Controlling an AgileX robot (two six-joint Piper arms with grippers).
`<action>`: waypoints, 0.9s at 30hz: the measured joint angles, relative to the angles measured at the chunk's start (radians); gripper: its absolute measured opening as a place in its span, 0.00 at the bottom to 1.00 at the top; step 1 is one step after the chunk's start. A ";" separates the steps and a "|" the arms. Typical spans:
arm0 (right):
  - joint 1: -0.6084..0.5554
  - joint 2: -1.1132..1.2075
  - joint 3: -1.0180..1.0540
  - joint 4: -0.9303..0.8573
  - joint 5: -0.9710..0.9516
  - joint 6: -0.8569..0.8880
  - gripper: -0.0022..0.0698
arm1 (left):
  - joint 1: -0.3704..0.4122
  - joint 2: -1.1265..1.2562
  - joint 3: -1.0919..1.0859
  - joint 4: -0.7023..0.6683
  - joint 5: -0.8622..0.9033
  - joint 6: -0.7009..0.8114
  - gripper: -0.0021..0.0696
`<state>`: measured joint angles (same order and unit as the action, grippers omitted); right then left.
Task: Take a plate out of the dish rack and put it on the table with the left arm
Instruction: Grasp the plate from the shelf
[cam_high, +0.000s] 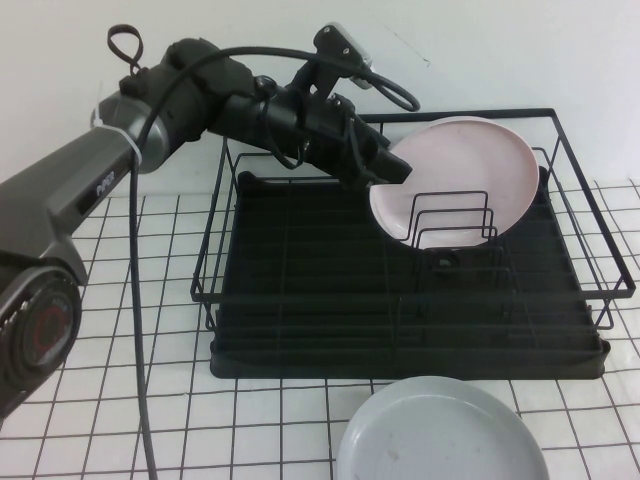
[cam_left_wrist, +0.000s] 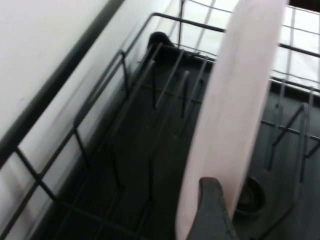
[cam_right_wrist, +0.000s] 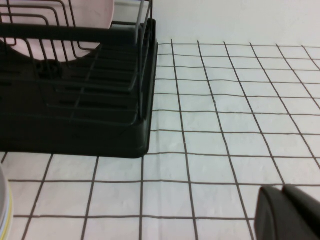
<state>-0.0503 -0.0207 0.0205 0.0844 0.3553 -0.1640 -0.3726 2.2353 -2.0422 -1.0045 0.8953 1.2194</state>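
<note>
White gridded table (cam_high: 120, 400) under everything, plain pale wall behind.

Left gripper (cam_high: 392, 168) reached over back-left part of dish rack (cam_high: 410, 330), fingers clamped on left rim of pink plate (cam_high: 465, 175). In left wrist view, one dark finger (cam_left_wrist: 212, 212) pressed against plate edge (cam_left_wrist: 235, 110), plate seen edge-on, running up through frame. Left arm (cam_high: 150, 120) stretched in from near-left, cable looped above wrist.

Plate stood tilted on edge inside rack, toward back right, leaning behind upright wire dividers (cam_high: 450, 215); lower edge down among dividers, close to black tray base. Cannot tell whether lower edge touched tray or hung just clear. Top of plate rose near rack's upper back rail.

Rack sat on table, mid-frame, black wire frame around black tray. Rack corner (cam_right_wrist: 142, 135) and a slice of pink plate (cam_right_wrist: 60, 20) behind dividers seen from right wrist view.

Grey-blue plate (cam_high: 440, 435) lay flat on table just in front of rack, near front edge of high view, partly cut off; apart from rack base.

Right gripper (cam_right_wrist: 287, 212) low over bare table to right of rack, only a dark tip visible in own wrist view, not visible in high view; closed.
</note>
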 joint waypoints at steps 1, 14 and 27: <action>0.000 0.000 0.000 0.000 0.000 0.000 0.03 | 0.000 0.004 0.000 -0.002 -0.012 0.000 0.62; 0.000 0.000 0.000 0.000 0.000 0.000 0.03 | 0.000 0.038 0.000 -0.066 -0.076 0.010 0.61; 0.000 0.000 0.000 0.000 0.000 0.000 0.03 | 0.000 0.067 0.000 -0.112 -0.052 0.069 0.51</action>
<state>-0.0503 -0.0207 0.0205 0.0844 0.3553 -0.1640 -0.3726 2.3026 -2.0422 -1.1163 0.8436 1.2882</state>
